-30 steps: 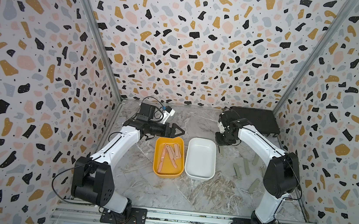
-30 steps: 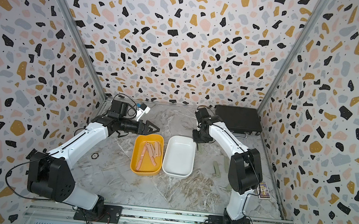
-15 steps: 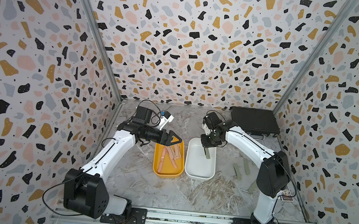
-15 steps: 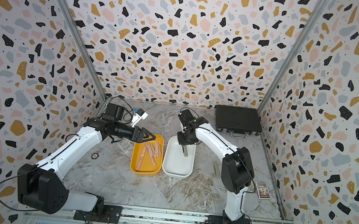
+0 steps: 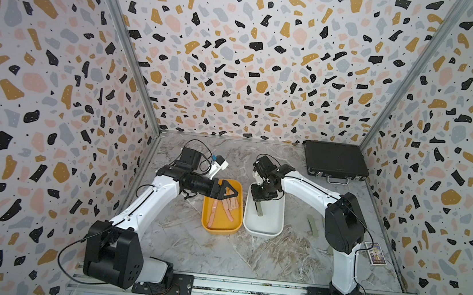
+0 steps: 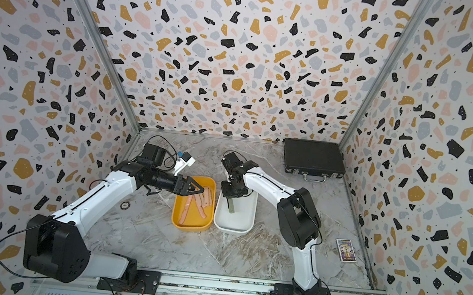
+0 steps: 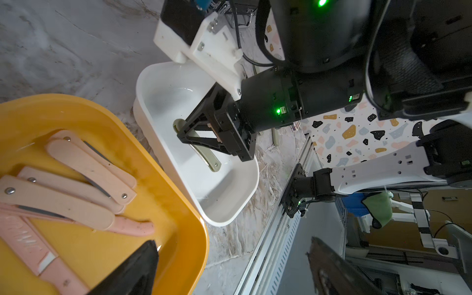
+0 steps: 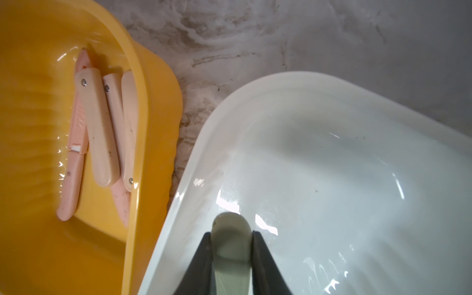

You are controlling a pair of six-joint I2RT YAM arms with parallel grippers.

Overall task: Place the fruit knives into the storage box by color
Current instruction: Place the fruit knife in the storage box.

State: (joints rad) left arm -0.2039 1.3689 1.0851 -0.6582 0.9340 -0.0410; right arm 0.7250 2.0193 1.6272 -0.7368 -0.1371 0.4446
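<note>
The left gripper is held over the far end of the yellow box, and its jaws are spread wide apart with nothing between them. Several pink knives are laid in a loose pile inside it. The white box is set just beside it on the right. The right gripper is held over the white box, and its jaws are pressed tight on a green knife, which is hung down into that box. Whether its low end is touching the bottom cannot be told. A second green knife is left on the table, further right. A black case is kept in the far right corner
</note>
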